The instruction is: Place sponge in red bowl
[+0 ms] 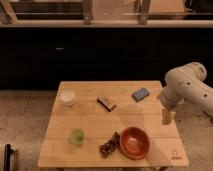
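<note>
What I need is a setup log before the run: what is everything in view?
table: one, light wood, centre
sponge: one, blue, far right
bowl: one, red, near right
white cup: one, white, far left
green cup: one, green, near left
bar: one, dark brown, far middle
dark item: one, brownish, just left of bowl, unidentifiable
arm: one, white, right of table
gripper: one, pale, open, empty, at table's right edge

Wooden table (90, 120), slatted top. On it: white cup (68, 97), far left; green cup (76, 136), near left; dark brown bar (106, 103) with light stripe, centre; dark lumpy item (109, 145), front edge.
</note>
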Robot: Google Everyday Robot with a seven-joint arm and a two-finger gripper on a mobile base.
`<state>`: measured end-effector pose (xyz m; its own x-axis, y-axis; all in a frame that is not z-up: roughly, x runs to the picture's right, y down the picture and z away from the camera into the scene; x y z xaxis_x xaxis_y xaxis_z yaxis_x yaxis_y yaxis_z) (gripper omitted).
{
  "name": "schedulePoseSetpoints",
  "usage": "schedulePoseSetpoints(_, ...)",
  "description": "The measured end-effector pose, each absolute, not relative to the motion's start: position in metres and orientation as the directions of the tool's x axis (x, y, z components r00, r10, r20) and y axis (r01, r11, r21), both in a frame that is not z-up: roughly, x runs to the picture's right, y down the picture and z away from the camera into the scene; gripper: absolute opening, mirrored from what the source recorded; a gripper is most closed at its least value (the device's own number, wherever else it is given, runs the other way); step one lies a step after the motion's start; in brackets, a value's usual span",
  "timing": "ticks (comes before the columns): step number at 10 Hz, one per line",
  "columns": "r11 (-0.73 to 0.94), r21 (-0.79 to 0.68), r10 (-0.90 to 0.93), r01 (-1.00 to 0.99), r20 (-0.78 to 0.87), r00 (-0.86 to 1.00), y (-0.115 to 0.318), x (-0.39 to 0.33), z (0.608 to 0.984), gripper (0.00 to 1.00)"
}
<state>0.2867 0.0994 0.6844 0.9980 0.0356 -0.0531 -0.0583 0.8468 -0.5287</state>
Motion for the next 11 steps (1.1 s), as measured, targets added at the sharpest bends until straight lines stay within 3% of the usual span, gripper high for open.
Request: schedulePoseSetpoints(11,0.858,-0.514,0.02,-0.003,0.027,0.999,0.058,0.261,0.724,0.8)
